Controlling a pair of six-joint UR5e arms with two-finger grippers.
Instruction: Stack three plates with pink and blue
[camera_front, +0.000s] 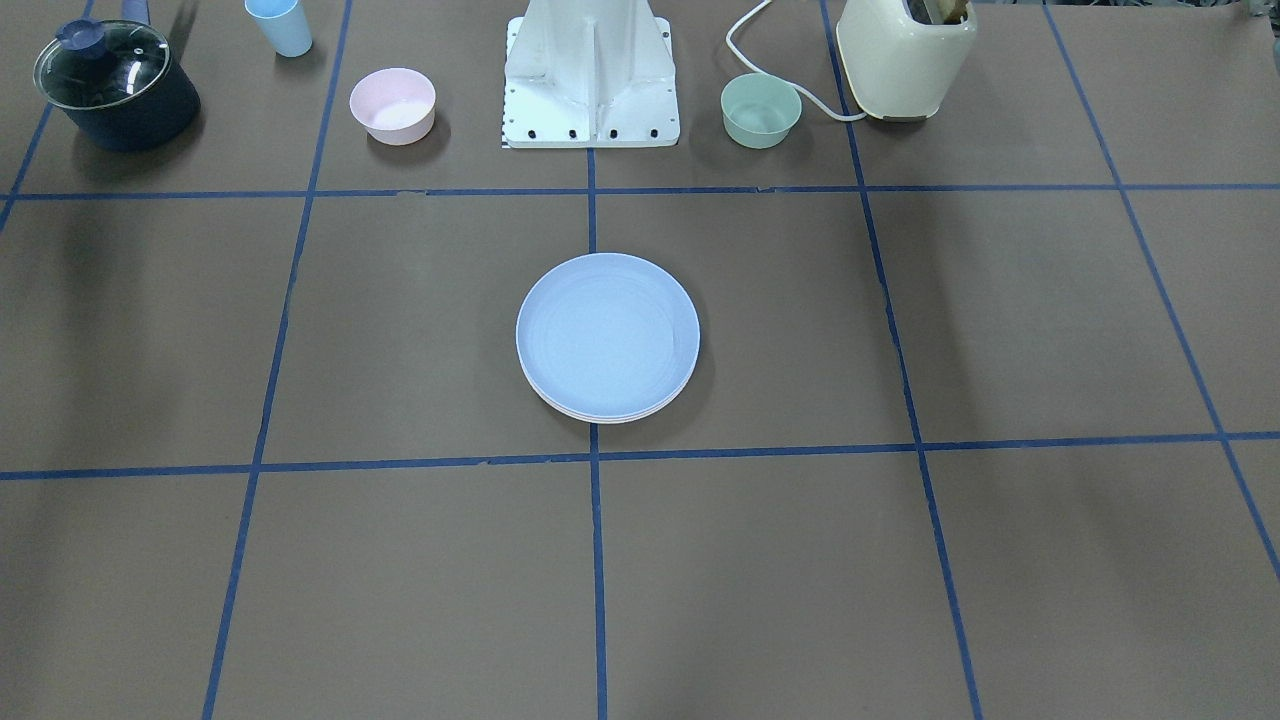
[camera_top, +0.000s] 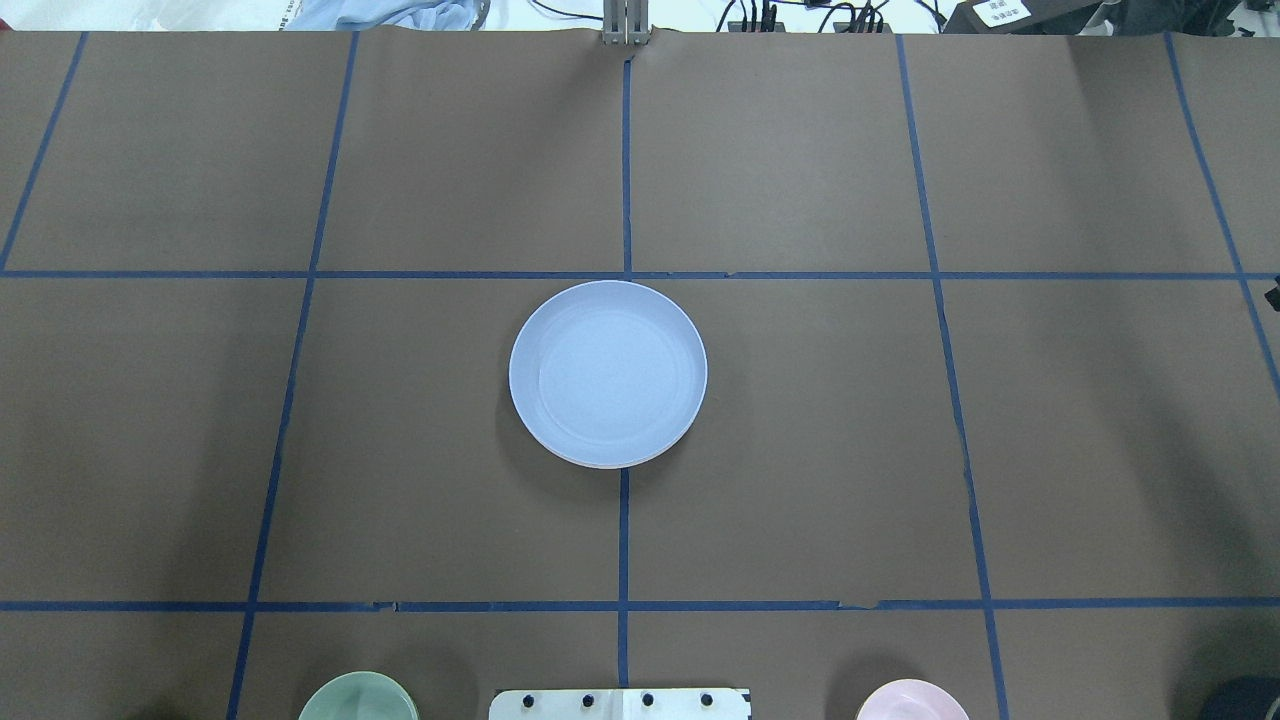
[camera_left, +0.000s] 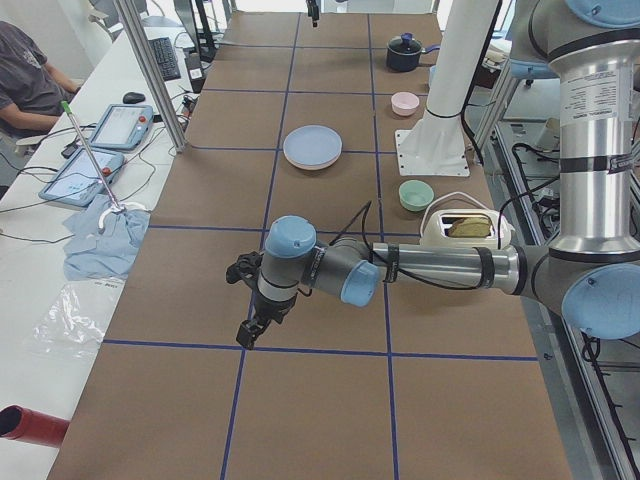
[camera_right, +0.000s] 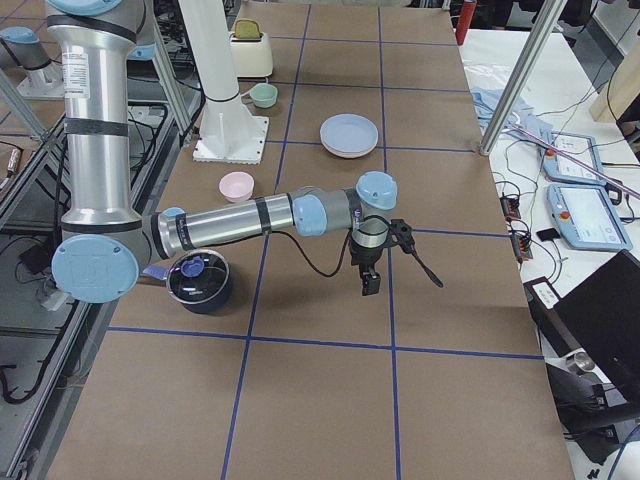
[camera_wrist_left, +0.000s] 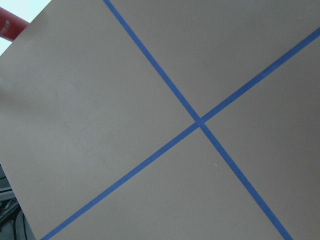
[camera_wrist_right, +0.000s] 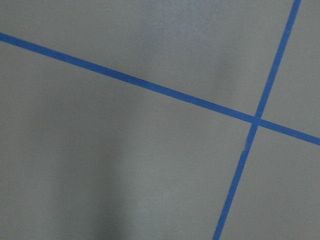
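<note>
Three plates (camera_front: 607, 335) in one stack, two bowls (a pink bowl (camera_front: 392, 105) and a green bowl (camera_front: 761, 110)), one lidded pot (camera_front: 120, 90), one blue cup (camera_front: 280, 25), one toaster (camera_front: 905, 55), two robot arms: left arm (camera_left: 430, 268), right arm (camera_right: 240, 222).

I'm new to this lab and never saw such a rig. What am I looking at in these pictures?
It is one robot with two jointed arms at a brown table marked with blue tape. Two pictures look down on the table, one from behind the robot, one facing it. Two look along it from its ends. Two come from cameras on the wrists and show mostly table and tape. In the middle lies a stack of plates, a blue one on top. Near a white post stand a pink bowl, a green bowl, a lidded pot, a blue cup and a toaster. The left end effector and the right end effector hang over bare table, away from the plates; nothing shows in them.
</note>
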